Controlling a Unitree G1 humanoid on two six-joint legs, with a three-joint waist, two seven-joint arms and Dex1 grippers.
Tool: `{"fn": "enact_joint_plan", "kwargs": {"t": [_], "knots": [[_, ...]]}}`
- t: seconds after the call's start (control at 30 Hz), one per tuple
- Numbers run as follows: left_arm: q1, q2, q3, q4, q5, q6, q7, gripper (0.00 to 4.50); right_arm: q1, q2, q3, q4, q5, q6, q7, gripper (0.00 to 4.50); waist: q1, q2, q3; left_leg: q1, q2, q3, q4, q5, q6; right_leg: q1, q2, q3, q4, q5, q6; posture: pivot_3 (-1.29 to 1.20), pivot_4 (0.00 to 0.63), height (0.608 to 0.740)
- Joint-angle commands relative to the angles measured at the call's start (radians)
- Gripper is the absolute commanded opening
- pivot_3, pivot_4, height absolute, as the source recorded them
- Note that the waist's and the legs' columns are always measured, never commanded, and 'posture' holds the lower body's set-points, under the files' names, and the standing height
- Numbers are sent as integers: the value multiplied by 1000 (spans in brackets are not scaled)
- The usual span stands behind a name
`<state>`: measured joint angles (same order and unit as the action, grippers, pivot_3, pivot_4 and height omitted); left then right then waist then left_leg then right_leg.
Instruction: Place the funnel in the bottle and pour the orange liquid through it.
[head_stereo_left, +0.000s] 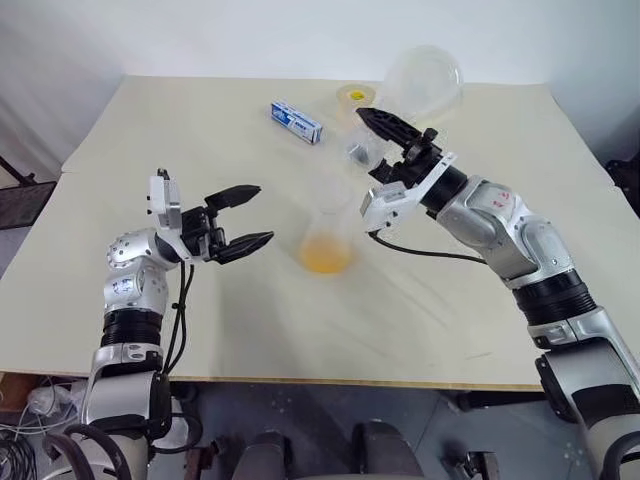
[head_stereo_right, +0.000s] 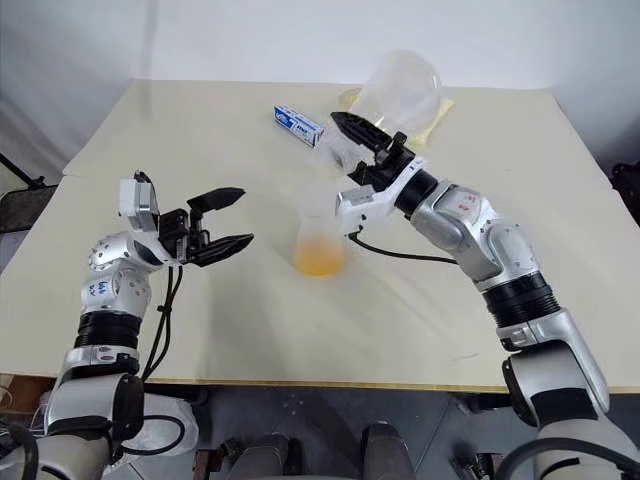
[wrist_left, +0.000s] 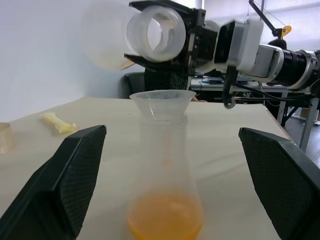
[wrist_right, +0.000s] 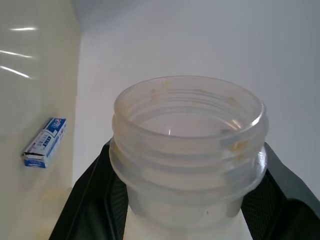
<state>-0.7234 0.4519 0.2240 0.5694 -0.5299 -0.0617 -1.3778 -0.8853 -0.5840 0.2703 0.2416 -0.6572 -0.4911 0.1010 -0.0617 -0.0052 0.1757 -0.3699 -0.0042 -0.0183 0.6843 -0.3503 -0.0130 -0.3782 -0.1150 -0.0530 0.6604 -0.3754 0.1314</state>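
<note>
The bottle (head_stereo_left: 328, 222) stands upright at the middle of the table, with orange liquid (head_stereo_left: 326, 258) pooled in its base. The clear funnel (wrist_left: 162, 104) sits in its neck. My right gripper (head_stereo_left: 372, 135) is shut on the neck of a second clear flask (head_stereo_left: 420, 85). It holds that flask tipped over just above and behind the funnel, mouth (wrist_left: 155, 32) towards it, and the flask looks empty inside (wrist_right: 187, 135). My left gripper (head_stereo_left: 262, 213) hangs open to the left of the bottle, fingers pointing at it, touching nothing.
A blue and white box (head_stereo_left: 297, 121) lies on the cream table (head_stereo_left: 150, 150) behind the bottle, with a yellow-centred tape roll (head_stereo_left: 352, 95) further back. A pale yellow packet (wrist_left: 59, 123) lies near the far edge. Bare tabletop spreads left, right and in front.
</note>
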Motion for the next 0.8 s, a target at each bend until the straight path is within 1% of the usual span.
{"fn": "enact_joint_plan", "kwargs": {"t": [0.03,0.1,0.3,0.37,0.43,0.53,0.6,0.7,0.8], "knots": [[-11,5,5,-4,3,-15,8,4500,8,39,-84,-55,175,104,93,2457,0,0,0,0,0,0,0,0,0,0,0,0,0,0,0,0,150,740],[-9,7,5,-5,3,-16,9,4500,14,63,-125,-66,255,174,134,2457,0,0,0,0,0,0,0,0,0,0,0,0,0,0,0,0,150,740],[5,8,3,-20,5,-10,18,4500,12,134,-293,-67,535,473,234,2457,4,0,0,0,0,-1,0,0,0,1,0,0,0,0,0,0,150,740],[13,8,2,-28,5,-7,24,4500,13,146,-366,-50,638,634,261,2457,4,0,0,0,0,-1,0,0,0,1,0,-1,0,0,0,0,150,740],[19,10,0,-35,7,-3,31,4500,19,138,-404,-33,691,768,282,2457,5,0,0,0,0,-1,0,0,0,1,0,-1,0,0,0,0,150,740],[25,12,-2,-44,4,1,35,4500,30,137,-467,-18,747,797,264,2457,5,0,0,0,0,-1,0,0,0,1,0,0,0,0,0,0,150,740],[31,15,-2,-51,4,5,41,4500,36,128,-525,22,786,816,248,2457,5,0,0,0,0,-1,0,0,0,1,0,0,0,0,0,0,150,740],[36,18,-2,-57,6,8,45,4500,36,119,-567,61,820,826,233,2457,4,0,0,0,0,-1,0,0,0,1,0,0,0,0,0,0,150,740],[45,27,-5,-69,11,19,53,4500,29,115,-635,122,876,823,216,2457,4,0,0,0,0,-1,0,0,0,1,0,0,0,0,0,0,150,740]]}}
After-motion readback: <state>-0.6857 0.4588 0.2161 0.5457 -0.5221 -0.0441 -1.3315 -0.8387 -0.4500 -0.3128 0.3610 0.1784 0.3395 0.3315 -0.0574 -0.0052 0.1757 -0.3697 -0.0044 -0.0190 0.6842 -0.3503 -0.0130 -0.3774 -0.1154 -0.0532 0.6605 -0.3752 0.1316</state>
